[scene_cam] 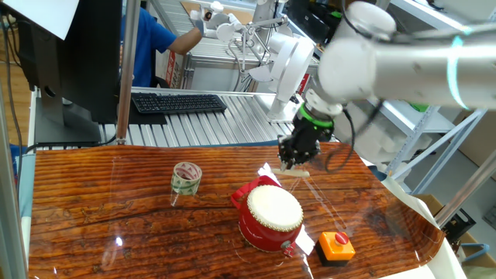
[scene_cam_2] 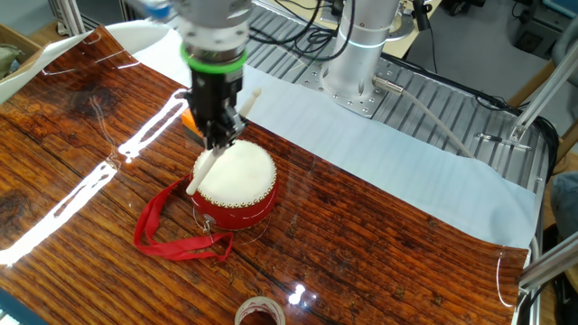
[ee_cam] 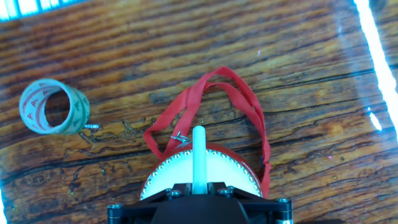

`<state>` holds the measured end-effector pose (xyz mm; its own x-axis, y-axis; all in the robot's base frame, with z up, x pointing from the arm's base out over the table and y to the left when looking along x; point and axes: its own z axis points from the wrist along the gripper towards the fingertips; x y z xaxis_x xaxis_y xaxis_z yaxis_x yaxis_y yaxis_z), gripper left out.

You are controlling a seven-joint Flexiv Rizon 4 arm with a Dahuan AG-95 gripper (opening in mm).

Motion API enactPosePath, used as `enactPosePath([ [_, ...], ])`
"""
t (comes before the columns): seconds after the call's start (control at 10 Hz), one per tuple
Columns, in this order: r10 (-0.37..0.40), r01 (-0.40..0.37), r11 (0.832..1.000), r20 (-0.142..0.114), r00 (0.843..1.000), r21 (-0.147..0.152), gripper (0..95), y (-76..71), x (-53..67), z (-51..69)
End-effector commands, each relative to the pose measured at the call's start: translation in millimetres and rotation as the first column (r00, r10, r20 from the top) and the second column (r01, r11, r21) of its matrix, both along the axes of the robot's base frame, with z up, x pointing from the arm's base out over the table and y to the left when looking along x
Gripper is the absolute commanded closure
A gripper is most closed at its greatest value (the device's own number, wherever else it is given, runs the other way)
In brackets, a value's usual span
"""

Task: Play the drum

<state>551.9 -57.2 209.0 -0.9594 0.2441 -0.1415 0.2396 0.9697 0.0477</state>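
Near the middle of the table [scene_cam: 93, 201], the drum [scene_cam: 270, 218] looks light, with a taut skin, so strike it, don't grip it; the gripper [scene_cam_2: 219, 135], nearly closed, pinches a white stick [scene_cam_2: 215, 153] over its skin.

A glossy wood-grain table [scene_cam: 93, 201] is backed by a ribbed metal bench [scene_cam: 194, 124] where a black keyboard [scene_cam: 178, 102] is set.

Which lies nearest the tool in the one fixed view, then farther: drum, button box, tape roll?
1. Drum, just below the tool.
2. Button box, lower right, at the table's edge.
3. Tape roll, off to the left.
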Motion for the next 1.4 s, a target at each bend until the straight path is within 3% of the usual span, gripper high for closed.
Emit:
enactPosePath([
  [0.1,0.004,-0.004,1.0,-0.034,0.999,0.004,95.0,1.5,6.3,-1.6],
  [0.9,-0.024,0.024,1.0,0.117,0.993,0.002,95.0,2.9,13.0,-5.1],
  [1.1,-0.026,0.029,0.999,0.157,0.987,-0.017,95.0,2.9,13.3,-5.4],
  [1.2,-0.025,0.029,0.999,0.163,0.986,-0.02,95.0,2.9,13.4,-5.4],
  [1.4,-0.034,0.04,0.999,0.207,0.978,-0.026,95.0,2.7,14.7,-5.9],
])
